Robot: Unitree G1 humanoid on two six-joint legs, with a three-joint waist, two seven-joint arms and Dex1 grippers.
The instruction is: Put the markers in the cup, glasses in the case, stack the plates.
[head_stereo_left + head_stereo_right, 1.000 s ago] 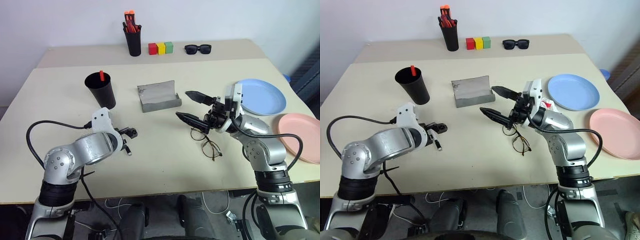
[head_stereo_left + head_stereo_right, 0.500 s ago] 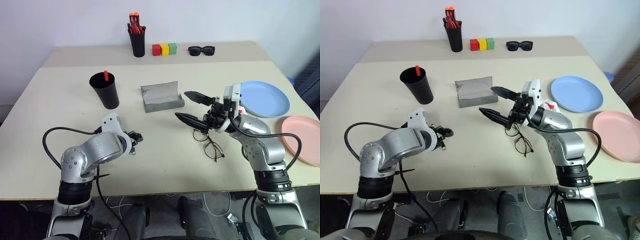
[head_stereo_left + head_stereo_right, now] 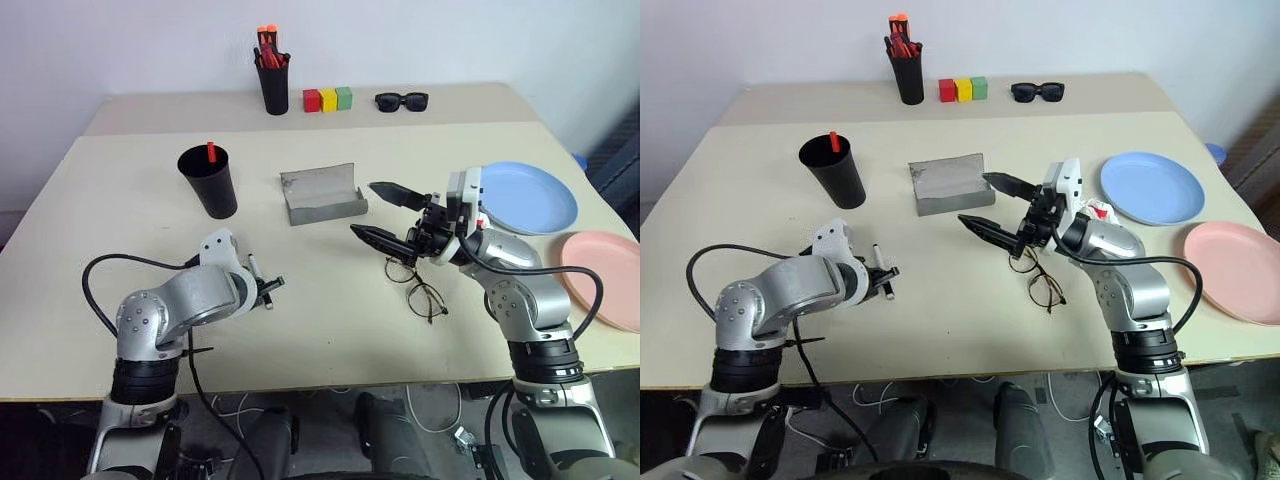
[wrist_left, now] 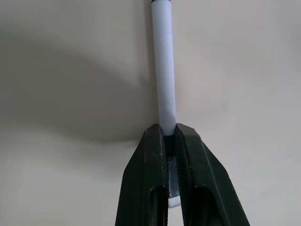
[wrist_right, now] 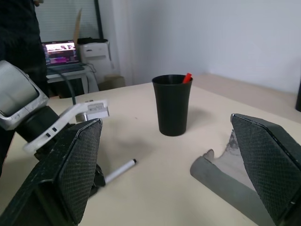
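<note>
Beige table [image 3: 330,330] against a white wall: left gripper [image 4: 171,141] clamps the white marker [image 4: 164,70]; right gripper [image 3: 385,212] gapes above eyeglasses [image 3: 415,285].

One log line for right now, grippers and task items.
left gripper: shut on white marker | right gripper: open | red marker: in cup

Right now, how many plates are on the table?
2. The light blue plate lies on the table's right side, beyond the right gripper. The salmon pink plate lies nearer the front, at the right edge. They are not stacked, and nothing hides a third.
</note>
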